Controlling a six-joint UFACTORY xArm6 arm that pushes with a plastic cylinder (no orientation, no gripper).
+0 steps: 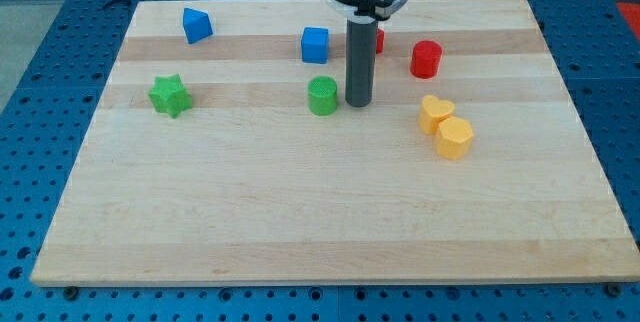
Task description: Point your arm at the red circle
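The red circle (426,59) is a short red cylinder standing at the view's upper right of the wooden board (300,212). My tip (358,103) is the lower end of a dark rod that comes down from the view's top. It rests on the board to the left of and slightly below the red circle, well apart from it. It is just right of a green cylinder (322,95). A second red block (378,41) is mostly hidden behind the rod; its shape cannot be told.
A blue cube (315,45) lies up-left of the rod. A blue wedge-like block (196,25) is at the upper left. A green star (169,95) is at the left. Two yellow blocks (445,127) lie touching at the right.
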